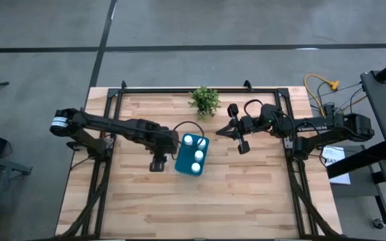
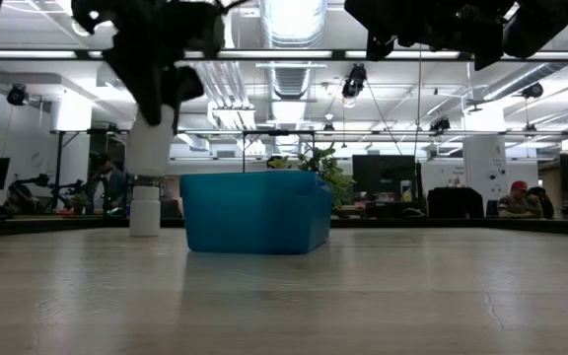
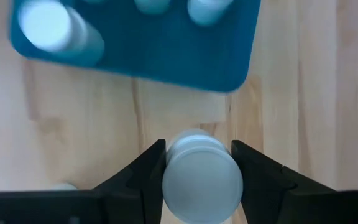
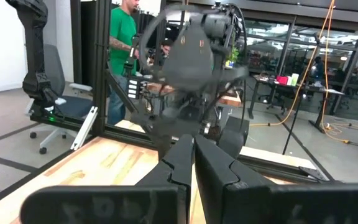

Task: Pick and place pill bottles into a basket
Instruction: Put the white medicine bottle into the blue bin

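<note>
The teal basket (image 1: 191,155) stands mid-table with four white pill bottles (image 1: 198,154) upright inside it. My left gripper (image 1: 172,143) hovers at the basket's left edge, shut on another white pill bottle (image 2: 152,146) that hangs above the table. Under it, one more bottle (image 2: 145,209) stands on its base on the wood, left of the basket (image 2: 254,212) in the low view. My right gripper (image 1: 221,133) waits shut and level above the table, to the right of the basket, touching nothing. My left gripper pinches the bottle's round side wall (image 3: 171,171) between its two fingers (image 3: 149,163), one on each side. The fingers come from above, slanting steeply down. The bottle hangs roughly upright below them, lifted clear of the table and of the bottle standing beneath.
A small green potted plant (image 1: 205,100) stands at the table's far edge behind the basket. Black frame rails (image 1: 200,89) run along the far and side edges. The near half of the wooden table (image 1: 200,207) is bare.
</note>
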Motion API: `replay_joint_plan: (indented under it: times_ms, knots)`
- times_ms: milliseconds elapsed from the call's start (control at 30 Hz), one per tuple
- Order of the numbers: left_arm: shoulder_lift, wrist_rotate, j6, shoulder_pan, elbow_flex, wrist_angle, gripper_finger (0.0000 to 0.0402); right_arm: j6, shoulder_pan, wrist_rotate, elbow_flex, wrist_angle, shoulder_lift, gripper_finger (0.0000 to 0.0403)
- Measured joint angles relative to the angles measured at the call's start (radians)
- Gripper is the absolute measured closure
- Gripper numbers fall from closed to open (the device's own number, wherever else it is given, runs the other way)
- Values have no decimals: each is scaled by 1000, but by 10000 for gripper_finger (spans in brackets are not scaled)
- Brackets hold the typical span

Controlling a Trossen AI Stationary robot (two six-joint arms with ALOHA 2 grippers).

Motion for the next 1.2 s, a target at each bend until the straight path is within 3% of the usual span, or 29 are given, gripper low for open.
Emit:
replay_joint_plan:
  times_ms: [300, 800, 1200]
  knots:
    - [28, -66, 37, 1, 144, -40, 259, -1, 0, -1, 0, 0, 0, 394]
    - [196, -101, 128, 1, 272, -35, 259, 5, 0, -1, 0, -1, 0, 394]
    - [210, -126, 179, 6, 245, 94, 259, 5, 0, -7, 0, -1, 0, 394]
